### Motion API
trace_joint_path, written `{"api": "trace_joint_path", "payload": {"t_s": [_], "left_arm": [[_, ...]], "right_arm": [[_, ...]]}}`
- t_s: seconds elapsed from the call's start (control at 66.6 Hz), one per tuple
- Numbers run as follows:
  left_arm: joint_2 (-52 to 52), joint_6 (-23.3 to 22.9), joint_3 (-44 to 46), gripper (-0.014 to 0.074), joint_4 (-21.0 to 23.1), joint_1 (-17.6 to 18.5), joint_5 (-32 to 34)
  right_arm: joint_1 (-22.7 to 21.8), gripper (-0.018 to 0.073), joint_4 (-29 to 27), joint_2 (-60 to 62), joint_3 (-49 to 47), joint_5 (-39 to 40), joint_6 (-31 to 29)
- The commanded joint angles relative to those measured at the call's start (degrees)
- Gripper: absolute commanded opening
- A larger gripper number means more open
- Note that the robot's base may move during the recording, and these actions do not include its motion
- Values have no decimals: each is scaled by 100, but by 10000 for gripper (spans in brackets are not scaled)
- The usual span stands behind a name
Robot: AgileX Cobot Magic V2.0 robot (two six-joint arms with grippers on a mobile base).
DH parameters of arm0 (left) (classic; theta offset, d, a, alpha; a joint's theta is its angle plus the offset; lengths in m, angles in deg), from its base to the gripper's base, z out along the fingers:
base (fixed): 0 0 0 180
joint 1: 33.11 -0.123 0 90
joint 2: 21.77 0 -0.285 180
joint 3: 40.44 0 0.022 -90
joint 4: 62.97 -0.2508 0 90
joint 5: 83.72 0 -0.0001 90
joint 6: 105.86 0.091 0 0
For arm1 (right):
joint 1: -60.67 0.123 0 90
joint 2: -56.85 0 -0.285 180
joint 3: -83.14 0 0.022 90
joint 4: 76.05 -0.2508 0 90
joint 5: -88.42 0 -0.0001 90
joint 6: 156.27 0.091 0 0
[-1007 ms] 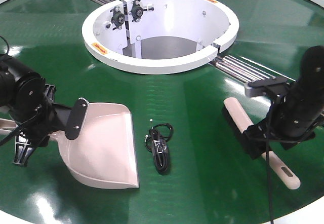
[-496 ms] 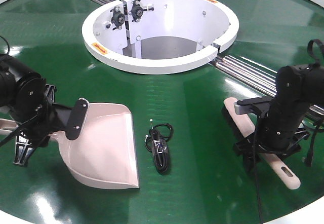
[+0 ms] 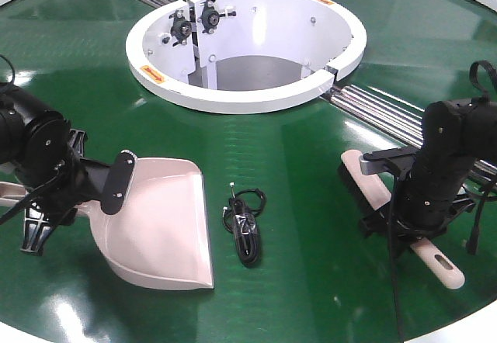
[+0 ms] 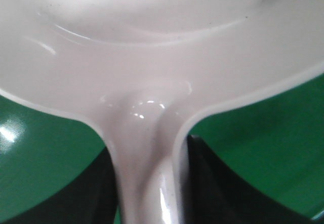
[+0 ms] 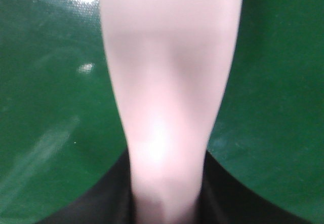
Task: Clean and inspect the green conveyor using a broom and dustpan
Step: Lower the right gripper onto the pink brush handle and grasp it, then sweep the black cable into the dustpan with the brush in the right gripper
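A glossy green conveyor (image 3: 295,149), its white hub ring (image 3: 233,98) open at centre, serves as tabletop. The left gripper (image 3: 48,203) is clamped on the handle of the dustpan (image 3: 167,219), which lies flat at left. The right gripper (image 3: 408,230) is closed around the tapering handle of the broom (image 3: 366,174) at right. A black cable coil (image 3: 245,223) lies between them. Both tools look like light, stiff, smooth plastic, likely to twist in a loose grasp, so a hold near the head suits best.

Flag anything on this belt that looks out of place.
A tangled black cable lies loose on the glossy dark-green conveyor belt, between the beige-pink plastic dustpan and the beige-pink hand broom. It looks like stray debris, not cleaning equipment.
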State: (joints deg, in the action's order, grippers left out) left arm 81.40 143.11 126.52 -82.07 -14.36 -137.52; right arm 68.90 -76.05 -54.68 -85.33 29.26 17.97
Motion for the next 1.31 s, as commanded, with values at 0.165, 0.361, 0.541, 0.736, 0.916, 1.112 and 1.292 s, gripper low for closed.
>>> {"api": "trace_joint_path", "payload": {"t_s": [0.165,0.361,0.541,0.736,0.916,1.112,1.292], "left_arm": [[-151,307,95,-6,95,94,-137],[-151,307,95,-6,95,94,-137],[-151,307,95,-6,95,94,-131],[-151,307,95,-6,95,94,-132],[-151,307,95,-6,95,94,-132],[-151,307,95,-6,95,94,-132],[-151,307,95,-6,95,94,-132]], "right_arm": [[1,-8,-340,486,-162,-288,2],[181,-4,-534,663,-162,-592,331],[1057,-4,0,676,-291,-710,1157],[1771,-4,146,362,-871,-1135,2017],[2256,-4,256,-155,-1529,-1485,2421],[2337,-4,124,-621,-1868,-1485,2839],[2337,-4,77,-764,-1862,-1485,2970]]}}
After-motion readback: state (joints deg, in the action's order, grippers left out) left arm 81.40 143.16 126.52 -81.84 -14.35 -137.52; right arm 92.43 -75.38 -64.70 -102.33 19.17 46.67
